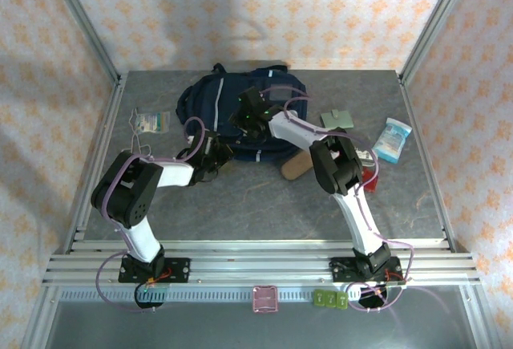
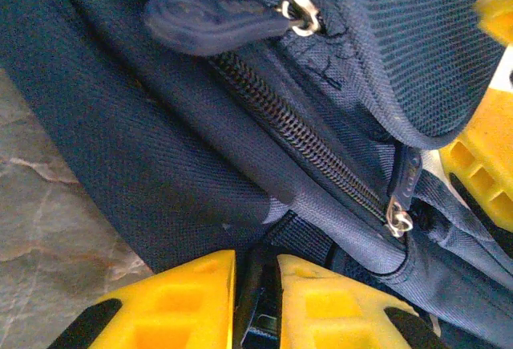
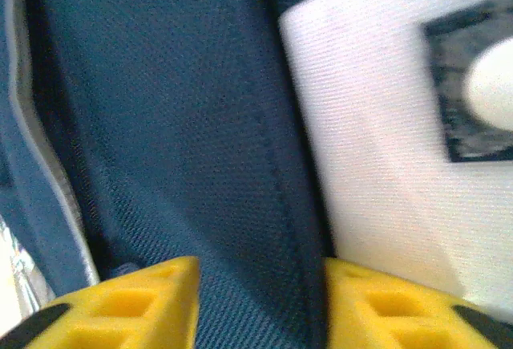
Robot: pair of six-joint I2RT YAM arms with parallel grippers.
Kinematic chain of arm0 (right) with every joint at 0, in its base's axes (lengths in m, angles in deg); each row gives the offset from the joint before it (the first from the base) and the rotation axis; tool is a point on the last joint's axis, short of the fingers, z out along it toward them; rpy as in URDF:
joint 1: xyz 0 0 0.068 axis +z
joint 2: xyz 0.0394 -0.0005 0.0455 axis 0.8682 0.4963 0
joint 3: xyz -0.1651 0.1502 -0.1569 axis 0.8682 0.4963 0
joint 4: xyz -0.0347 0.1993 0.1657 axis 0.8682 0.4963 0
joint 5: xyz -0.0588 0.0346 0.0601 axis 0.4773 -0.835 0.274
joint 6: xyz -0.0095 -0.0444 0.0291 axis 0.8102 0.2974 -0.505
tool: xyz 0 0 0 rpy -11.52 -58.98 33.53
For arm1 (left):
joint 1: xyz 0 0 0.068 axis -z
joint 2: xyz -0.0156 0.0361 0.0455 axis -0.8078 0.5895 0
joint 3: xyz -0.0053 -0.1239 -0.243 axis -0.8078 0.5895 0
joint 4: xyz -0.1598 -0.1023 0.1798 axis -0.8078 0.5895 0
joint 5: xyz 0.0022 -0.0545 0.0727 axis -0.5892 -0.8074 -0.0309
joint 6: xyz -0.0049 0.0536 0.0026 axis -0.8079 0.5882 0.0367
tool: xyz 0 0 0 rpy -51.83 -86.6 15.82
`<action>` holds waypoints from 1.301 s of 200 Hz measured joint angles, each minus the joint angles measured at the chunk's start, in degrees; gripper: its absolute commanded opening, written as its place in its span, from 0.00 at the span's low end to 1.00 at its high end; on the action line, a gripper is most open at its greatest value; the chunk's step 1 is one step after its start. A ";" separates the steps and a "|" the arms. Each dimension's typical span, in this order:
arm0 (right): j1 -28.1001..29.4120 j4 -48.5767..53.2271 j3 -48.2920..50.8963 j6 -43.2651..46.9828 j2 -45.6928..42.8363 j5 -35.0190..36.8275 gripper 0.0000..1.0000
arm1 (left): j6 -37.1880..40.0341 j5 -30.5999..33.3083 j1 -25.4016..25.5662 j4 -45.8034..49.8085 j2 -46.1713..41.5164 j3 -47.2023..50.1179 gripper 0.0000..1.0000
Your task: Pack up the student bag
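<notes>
left gripper (image 2: 256,261) nearly pressed together on a dark strip of webbing at the near-left edge of the student bag (image 1: 212,102), just below its zipper (image 2: 309,152) — thin bite, could slip off under any pull. right gripper (image 3: 260,267) spread, tips at bag fabric beside the white patch (image 3: 377,124) — closing may pinch only the outer layer. Bag lies flat on the table (image 1: 240,196), and the zipper looks shut.

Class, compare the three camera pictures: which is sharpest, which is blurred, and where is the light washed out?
Top external: evenly lit, sharp, soft shadows on the wallpaper. Left wrist: zipper on the student bag crisp. Right wrist: fabric blurred, white patch washed out.
</notes>
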 measured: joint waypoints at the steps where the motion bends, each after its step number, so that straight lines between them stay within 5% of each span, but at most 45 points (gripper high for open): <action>1: 0.00 0.04 -0.04 -0.11 0.02 0.11 0.19 | 0.00 0.00 0.00 0.00 0.02 0.00 0.19; 11: -0.02 0.39 -0.15 0.28 0.52 0.52 0.00 | 0.00 0.15 0.00 0.00 0.13 -0.20 0.19; 143: -1.79 -19.28 13.03 0.76 -8.55 -7.78 0.00 | 4.90 3.06 0.74 7.41 -6.19 -3.26 0.26; 171: -1.90 -23.08 17.88 -0.39 -11.39 -8.37 0.00 | 5.57 4.37 0.74 8.66 -6.19 -3.56 0.32; 207: -1.90 -24.20 19.04 -0.87 -12.61 -8.83 0.00 | 7.39 6.47 0.74 9.68 -6.80 -3.56 0.53; 260: -1.90 -25.03 19.04 -1.31 -12.68 -9.27 0.00 | 12.72 4.90 0.52 8.02 -10.01 -5.35 0.57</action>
